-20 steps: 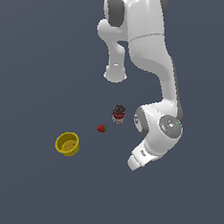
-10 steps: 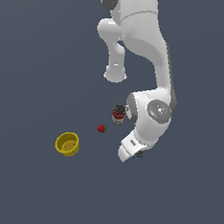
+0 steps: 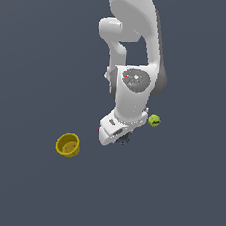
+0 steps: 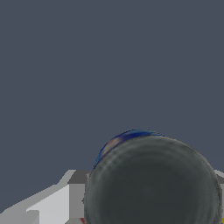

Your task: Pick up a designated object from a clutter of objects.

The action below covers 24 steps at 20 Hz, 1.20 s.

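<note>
The designated object, a squat dark can (image 4: 153, 183) with a blue band (image 4: 127, 136), fills the near part of the wrist view. My gripper (image 4: 151, 188) is closed around it, a grey finger (image 4: 76, 192) on one side and a sliver of the other finger (image 4: 220, 177) on the opposite side. In the exterior view the hand (image 3: 121, 125) covers the can; only a dark edge (image 3: 125, 138) shows beneath it. The clutter of objects around it includes a yellow cup (image 3: 68, 145) and a yellow-green ball (image 3: 154, 120).
A red speck of the strawberry (image 3: 99, 129) peeks out at the hand's side toward the exterior view's left. The red-and-white can is hidden behind the arm. The floor is plain dark grey.
The arm has swung toward the exterior view's left and now covers the red-and-white can and most of the strawberry. The yellow-green ball has come into sight.
</note>
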Tool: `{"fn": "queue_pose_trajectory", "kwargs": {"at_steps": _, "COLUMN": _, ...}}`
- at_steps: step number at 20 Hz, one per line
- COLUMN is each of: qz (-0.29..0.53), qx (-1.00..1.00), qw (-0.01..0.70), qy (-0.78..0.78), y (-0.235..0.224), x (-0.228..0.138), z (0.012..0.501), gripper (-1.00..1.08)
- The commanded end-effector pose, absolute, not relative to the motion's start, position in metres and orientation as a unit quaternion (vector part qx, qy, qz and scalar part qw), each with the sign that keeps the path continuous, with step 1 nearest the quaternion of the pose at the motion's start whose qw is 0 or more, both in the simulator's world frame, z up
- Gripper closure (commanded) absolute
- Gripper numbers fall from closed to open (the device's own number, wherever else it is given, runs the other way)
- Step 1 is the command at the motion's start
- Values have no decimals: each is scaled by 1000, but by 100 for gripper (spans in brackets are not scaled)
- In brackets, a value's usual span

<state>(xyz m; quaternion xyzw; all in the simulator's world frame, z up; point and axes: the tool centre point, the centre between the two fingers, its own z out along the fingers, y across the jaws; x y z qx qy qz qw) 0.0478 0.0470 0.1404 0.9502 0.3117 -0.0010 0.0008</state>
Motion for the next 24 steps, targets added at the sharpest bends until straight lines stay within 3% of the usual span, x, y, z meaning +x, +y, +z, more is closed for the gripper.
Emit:
{"fn": "queue_pose_trajectory", "kwargs": {"at_steps": 1, "qz": 0, "qx": 950, "qw": 1, "qy": 312, "y": 25, "x": 39, "z": 162, "gripper": 108}}
{"fn": "queue_pose_trajectory", "kwargs": {"at_steps": 24, "qz": 1, "qx": 950, "qw": -1, "qy": 312, "y": -180, "x": -35, "z": 359, "gripper": 108}}
